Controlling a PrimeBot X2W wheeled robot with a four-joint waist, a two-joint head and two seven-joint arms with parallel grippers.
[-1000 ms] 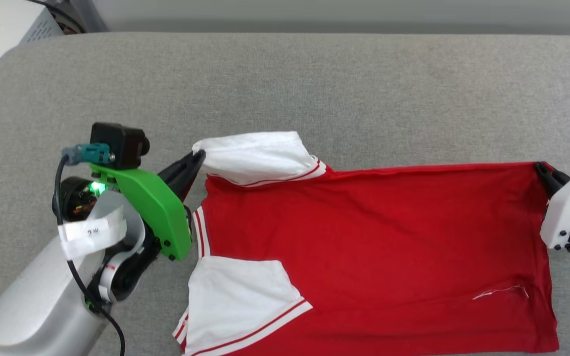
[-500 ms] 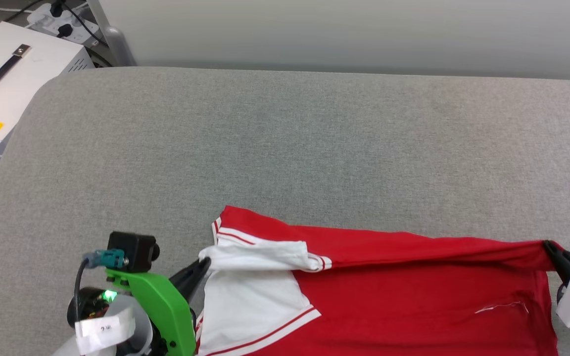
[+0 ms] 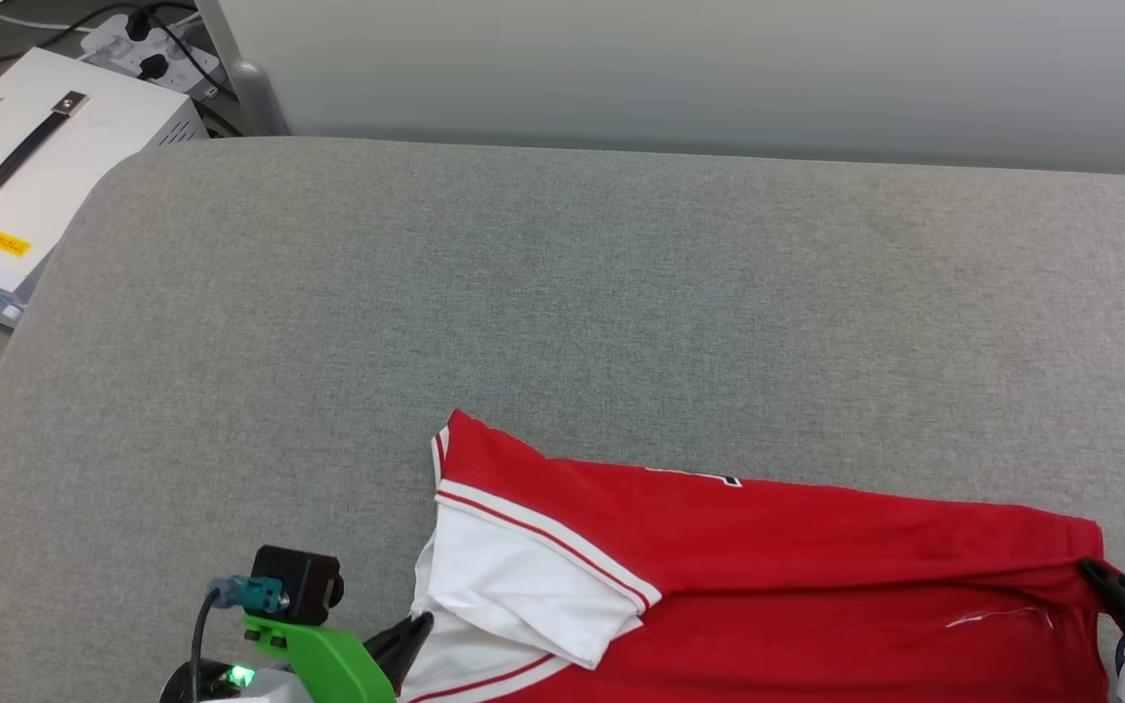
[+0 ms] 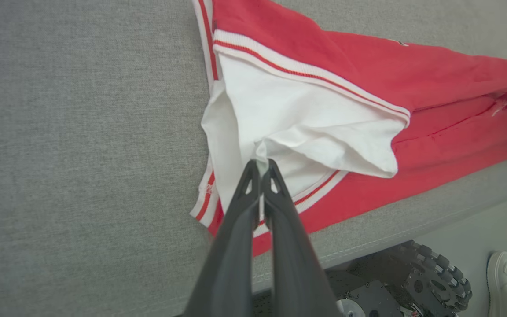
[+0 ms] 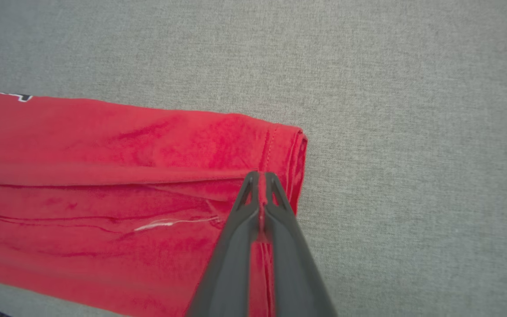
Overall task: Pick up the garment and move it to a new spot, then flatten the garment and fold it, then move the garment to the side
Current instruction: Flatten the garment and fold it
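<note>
Red jersey T-shirt (image 3: pixel 816 557) lay partly folded at the near edge of the grey tabletop (image 3: pixel 562 293); my left hand (image 4: pixel 261 164) pinched its white sleeve (image 4: pixel 306 119), my right hand (image 5: pixel 260 175) its red hem (image 5: pixel 275 149).

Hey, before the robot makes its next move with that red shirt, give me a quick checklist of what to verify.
1. Left gripper shut on the garment's white sleeve: ok.
2. Right gripper shut on the red hem corner: ok.
3. Folded-over layer smooth: not ok, sleeve sags in loose folds.
4. Garment lying on the grey cushion, not over its edge: ok.
5. Shoe by the robot's base, away from both arms: ok.
</note>
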